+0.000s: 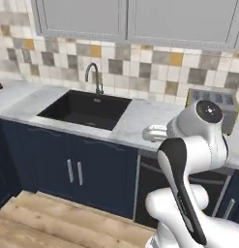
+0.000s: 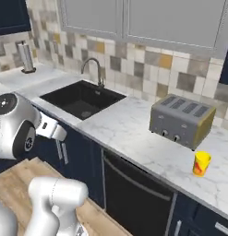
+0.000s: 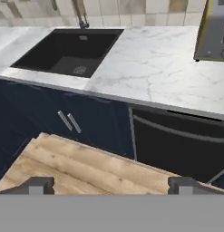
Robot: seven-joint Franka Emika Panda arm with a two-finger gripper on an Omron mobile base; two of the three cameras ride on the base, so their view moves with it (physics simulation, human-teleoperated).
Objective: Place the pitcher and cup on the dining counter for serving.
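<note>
The cup (image 2: 201,163), a small yellow tumbler with orange-red blotches, stands upright on the marble worktop (image 2: 134,133), in front of the toaster's right end and near the worktop's front edge. My gripper (image 3: 112,185) is open, its two dark fingertips (image 3: 41,185) far apart with nothing between them. It hangs in front of the navy cabinets, above the wooden floor, facing the worktop between the sink and the toaster. The cup is well off to its right. The pitcher and the dining counter are out of view.
A black sink (image 1: 84,109) with a curved faucet (image 1: 94,75) is set into the worktop at left. A silver toaster (image 2: 181,120) stands at the back right. A dark dishwasher front (image 3: 177,140) and navy cabinet doors (image 3: 63,122) lie below. Grey wall cabinets hang overhead.
</note>
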